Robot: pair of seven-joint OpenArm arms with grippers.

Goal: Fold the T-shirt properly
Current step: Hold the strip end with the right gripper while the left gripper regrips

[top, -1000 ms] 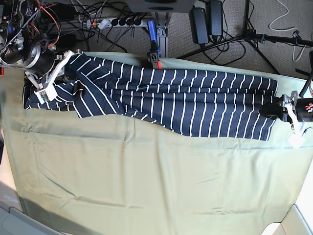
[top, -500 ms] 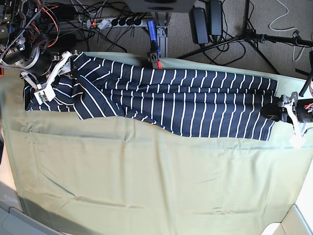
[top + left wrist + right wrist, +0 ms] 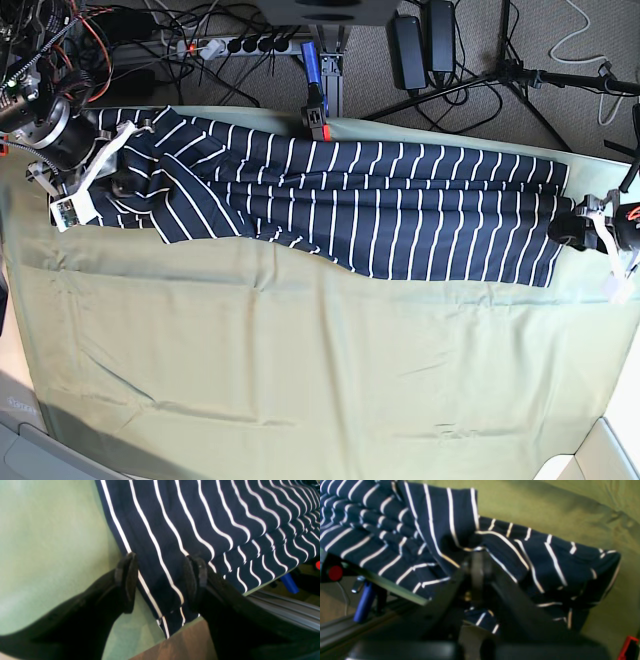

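Since a second ago the right claw (image 3: 85, 180), at the base view's left, has drawn back toward the worktop's left edge and left the sleeve end of the T-shirt (image 3: 350, 205) bunched where it lay; the left claw (image 3: 570, 230) at the opposite end has barely shifted. The T-shirt lies stretched as a long band across the far part of the worktop, on the pale green cloth (image 3: 300, 370), with its near edge sagging in the middle. That placing looks deliberate: one arm at each short end lets the pair pull the band taut and carry both ends together for the next fold. In the right wrist view, the right claw (image 3: 477, 565) has its jaws together, empty, above the striped fabric. In the left wrist view, the left claw (image 3: 161, 580) stands wide apart, straddling the shirt's hem corner with one finger (image 3: 126, 577) by the edge and the other on the stripes, not yet clamped.
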